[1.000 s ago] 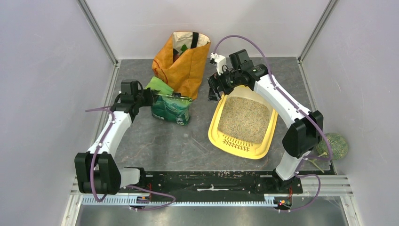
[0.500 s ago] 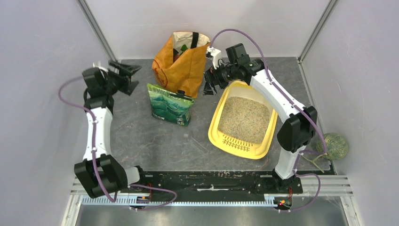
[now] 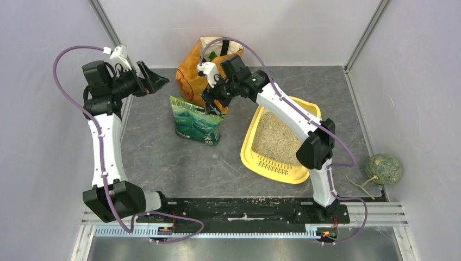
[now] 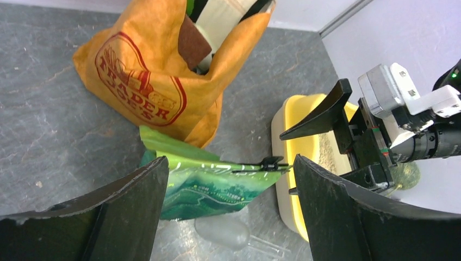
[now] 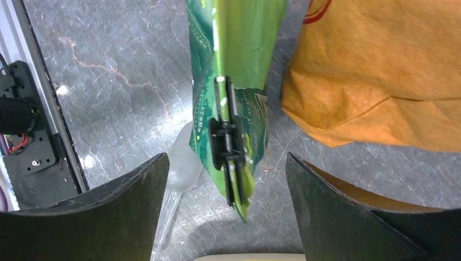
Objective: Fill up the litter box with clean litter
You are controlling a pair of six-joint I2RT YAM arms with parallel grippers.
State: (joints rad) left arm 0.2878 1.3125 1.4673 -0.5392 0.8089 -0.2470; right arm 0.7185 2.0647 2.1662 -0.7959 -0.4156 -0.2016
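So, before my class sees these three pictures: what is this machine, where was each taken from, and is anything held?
Two robot arms are bolted at the near edge of a table, each ending in a two-finger gripper. The wide picture looks down from above. The other two come from wrist cameras, so the dark shapes at the bottom are that arm's own fingers. On the table stand a yellow litter box with beige litter, a green bag clipped shut and an orange shopping bag. The left gripper and the right gripper are open and hold nothing. The right one hangs above the clip.
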